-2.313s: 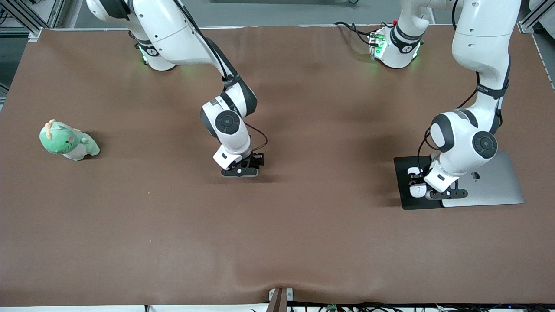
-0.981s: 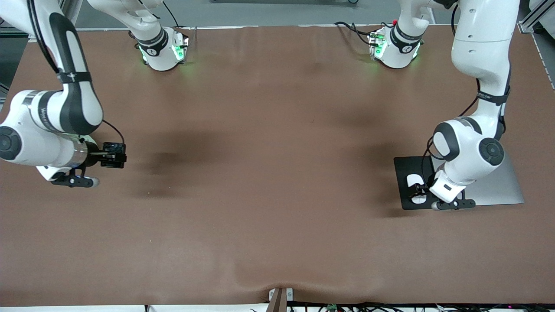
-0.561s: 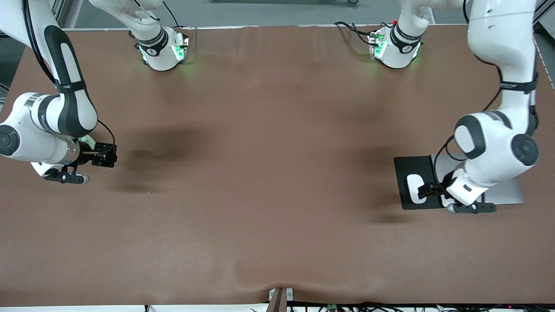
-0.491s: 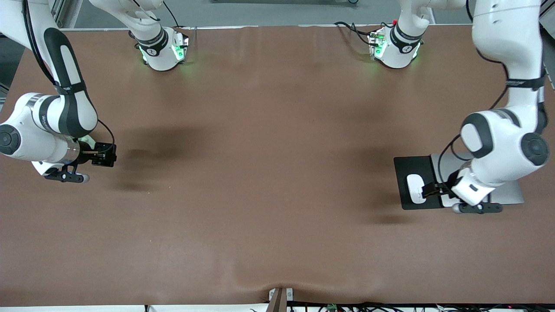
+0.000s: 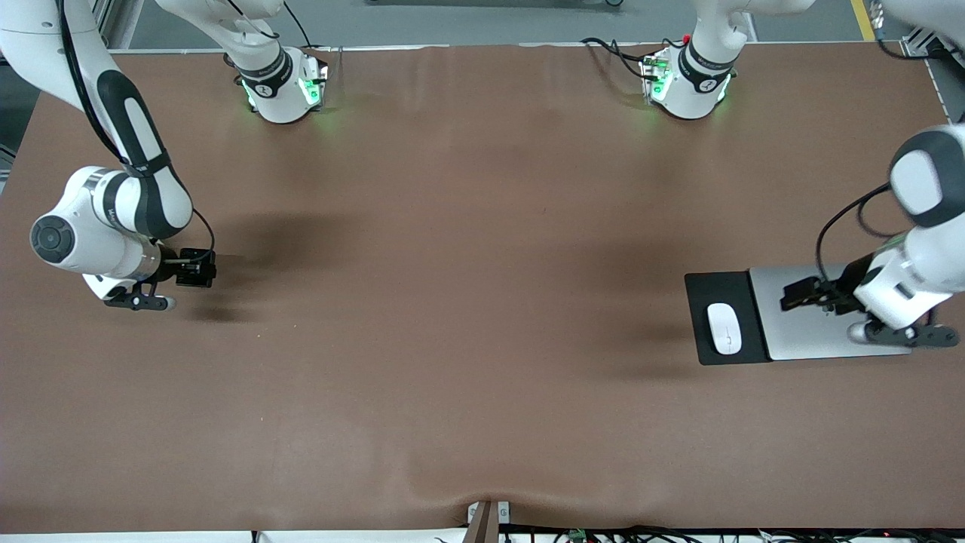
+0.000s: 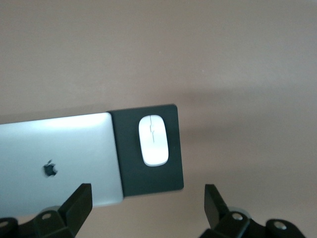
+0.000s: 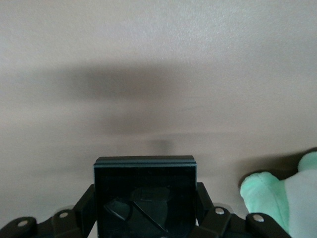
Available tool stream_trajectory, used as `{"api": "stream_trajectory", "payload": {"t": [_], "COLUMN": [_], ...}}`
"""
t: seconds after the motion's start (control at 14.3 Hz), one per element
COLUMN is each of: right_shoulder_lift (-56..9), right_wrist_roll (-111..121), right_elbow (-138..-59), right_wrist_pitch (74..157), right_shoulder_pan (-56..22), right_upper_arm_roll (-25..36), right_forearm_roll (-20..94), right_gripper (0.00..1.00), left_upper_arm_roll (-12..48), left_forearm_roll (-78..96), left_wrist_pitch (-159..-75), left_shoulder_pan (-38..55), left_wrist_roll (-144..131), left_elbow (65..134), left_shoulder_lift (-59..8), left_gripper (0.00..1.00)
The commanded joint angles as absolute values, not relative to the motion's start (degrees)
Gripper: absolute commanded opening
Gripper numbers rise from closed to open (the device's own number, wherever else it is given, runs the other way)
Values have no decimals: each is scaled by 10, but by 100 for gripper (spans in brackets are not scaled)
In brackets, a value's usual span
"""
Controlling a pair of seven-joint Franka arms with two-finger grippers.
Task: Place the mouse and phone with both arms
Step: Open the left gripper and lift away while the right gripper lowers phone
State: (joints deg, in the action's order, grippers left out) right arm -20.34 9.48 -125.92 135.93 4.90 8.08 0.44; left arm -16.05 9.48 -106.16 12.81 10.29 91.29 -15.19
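- Brown cloth covers the whole counter [image 5: 467,339], and I take the black mat [image 5: 716,290] at the left arm's end as my landmark.
- On that mat lies the mouse [image 5: 724,328], flat and free of any grip — to my eye its half of the job is done, since a mat beside a laptop is where a mouse belongs.
- Touching the mat, on the side toward the left arm's end, is the closed silver laptop [image 5: 818,343].
- My left end effector [image 5: 801,296] hangs over that laptop, just beside the mat, fingers [image 6: 79,201] spread wide and holding nothing; the left wrist view looks down on mouse and mat between them.
- My right end effector [image 5: 197,268] is well apart from the mat, at the right arm's end, clenched on the phone [image 7: 144,191] — the black slab sits squarely between its fingers, up off the cloth.
- A green plush toy [image 7: 285,196] shows beside the phone in the right wrist view, so I judge the phone is meant to go down near it.
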Motion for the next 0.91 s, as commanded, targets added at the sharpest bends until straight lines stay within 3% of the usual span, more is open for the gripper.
{"api": "stream_trajectory", "payload": {"t": [0.0,0.21,0.28,0.35,0.42,0.63,0.84], "right_shoulder_lift": [-190,-191,-192,-195,-195,-188,-143], "right_wrist_roll": [134,137,136,129,128,128,128], "right_elbow": [-1288,-1292,-1293,-1295,-1294,-1290,-1254], "right_wrist_pitch": [1391,1399,1404,1404,1404,1395,1334], "right_shoulder_pan": [86,87,87,87,87,83,61], "right_upper_arm_roll": [69,69,69,69,69,69,68], "right_forearm_roll": [-6,-6,-6,-4,-3,-3,-3], "right_gripper": [4,19,41,88,100,100,100], "left_upper_arm_roll": [-111,-63,-48,-19,5,45,54], "left_forearm_roll": [67,12,11,11,11,9,7], "left_wrist_pitch": [-995,-951,-924,-911,-909,-910,-908], "left_shoulder_pan": [91,83,69,49,31,17,14], "left_wrist_roll": [103,68,48,35,26,-31,-38], "left_elbow": [880,878,879,882,893,941,927], "left_shoulder_lift": [-115,-60,-49,-41,-26,16,11], "left_gripper": [100,100,100,100,100,100,100]}}
